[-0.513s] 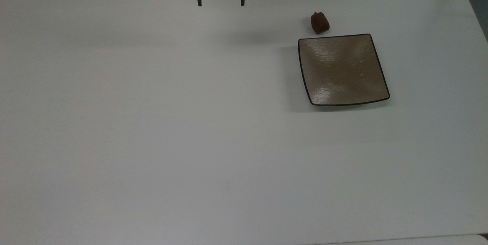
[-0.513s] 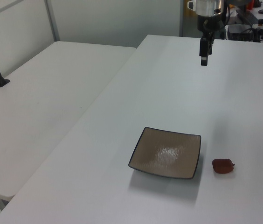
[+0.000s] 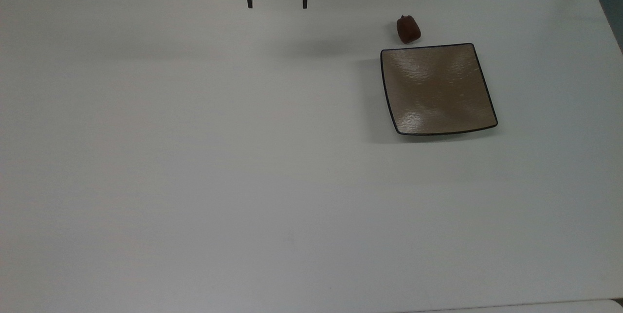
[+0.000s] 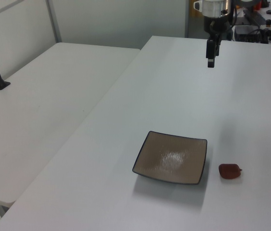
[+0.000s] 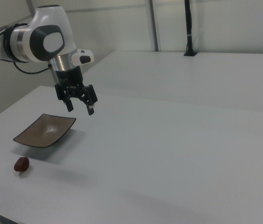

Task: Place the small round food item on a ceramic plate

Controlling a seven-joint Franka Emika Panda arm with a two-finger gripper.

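A square ceramic plate [image 3: 437,89], glossy brown-taupe with a thin dark rim and upturned corners, sits flat on a wide white table [image 3: 194,157]. Its shallow dipped centre holds nothing. The small round food item [image 3: 408,29], a dark reddish-brown lump with a tiny nub on top, rests on the table just beside the plate, close to one corner but apart from the rim. In the left view the plate [image 4: 171,157] lies low in the middle and the lump [image 4: 229,171] is to the left view's right of it. In the right view the lump [image 5: 21,164] sits nearer the camera than the plate [image 5: 45,130].

The white robot arm [image 5: 43,39] reaches in from the right view's left and bends downward. Its black gripper [image 5: 79,106] hangs in the air above the table, well apart from both plate and food. The two fingers [image 3: 249,1] point down, spread wide, with nothing between them. In the left view the gripper [image 4: 211,61] appears edge-on, so the gap is hard to judge there.
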